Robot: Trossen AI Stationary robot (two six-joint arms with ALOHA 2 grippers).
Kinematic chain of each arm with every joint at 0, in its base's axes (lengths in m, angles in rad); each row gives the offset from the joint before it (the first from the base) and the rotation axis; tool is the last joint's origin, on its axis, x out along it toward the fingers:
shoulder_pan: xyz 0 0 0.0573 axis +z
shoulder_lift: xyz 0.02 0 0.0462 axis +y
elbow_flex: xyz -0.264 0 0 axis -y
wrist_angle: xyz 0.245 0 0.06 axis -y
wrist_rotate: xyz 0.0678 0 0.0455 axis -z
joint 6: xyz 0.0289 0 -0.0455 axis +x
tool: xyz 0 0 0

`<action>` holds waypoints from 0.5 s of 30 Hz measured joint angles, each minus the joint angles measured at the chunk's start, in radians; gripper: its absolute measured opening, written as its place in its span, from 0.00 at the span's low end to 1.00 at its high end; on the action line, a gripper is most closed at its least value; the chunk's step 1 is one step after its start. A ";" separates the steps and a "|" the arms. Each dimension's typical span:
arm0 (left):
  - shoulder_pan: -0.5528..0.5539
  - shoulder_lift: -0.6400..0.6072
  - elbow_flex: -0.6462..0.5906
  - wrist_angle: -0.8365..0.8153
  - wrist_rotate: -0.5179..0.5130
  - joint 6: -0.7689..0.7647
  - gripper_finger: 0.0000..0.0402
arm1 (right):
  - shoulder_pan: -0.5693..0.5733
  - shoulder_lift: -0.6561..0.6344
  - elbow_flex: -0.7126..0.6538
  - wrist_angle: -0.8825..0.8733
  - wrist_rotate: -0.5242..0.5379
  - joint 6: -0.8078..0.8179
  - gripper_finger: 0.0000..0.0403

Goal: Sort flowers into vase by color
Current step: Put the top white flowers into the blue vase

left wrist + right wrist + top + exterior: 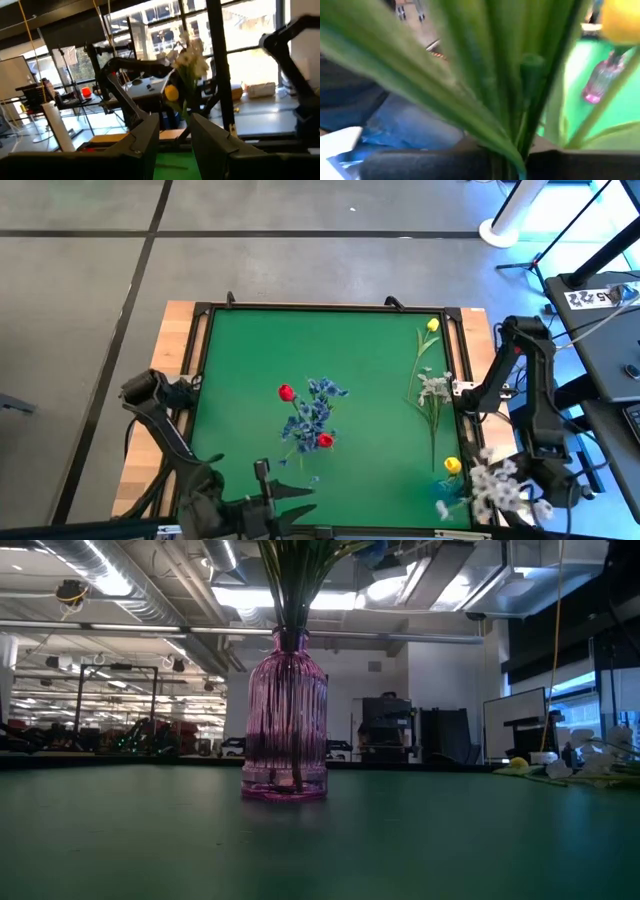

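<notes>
Gathered in a ribbed pink vase at mid-bench: red tulip buds and a spray of small blue blossoms, green stems packed upright through the narrow neck. Seen from overhead, one red bud to the far left of the blue cluster, the other at its near right.

Lying flat on the green bench well to the right of the vase: a yellow tulip with its bud toward the far edge, and just beside it a whitish spray, stems running toward the near edge.

Lifted off the surface at the near right corner: a second yellow tulip together with a second whitish spray, blossoms upward. Clamped low on their stems by the right gripper, jaws closed narrow around the bunch, leaves filling most of that wrist view, the vase far off behind.

Waiting at the near edge, left of centre: the left gripper, jaws moderately wide with nothing between them, pointed across toward the raised bunch.
</notes>
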 joint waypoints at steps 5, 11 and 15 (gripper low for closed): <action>0.003 -0.035 0.000 -0.012 -0.002 0.003 0.27 | -0.043 -0.020 0.044 -0.009 -0.118 0.016 0.18; 0.013 -0.048 0.000 -0.020 -0.001 0.029 0.27 | -0.166 -0.035 0.159 -0.197 -0.442 0.163 0.36; 0.023 -0.048 0.000 -0.084 -0.003 -0.007 0.27 | -0.240 -0.035 0.185 -0.362 -0.582 0.329 0.42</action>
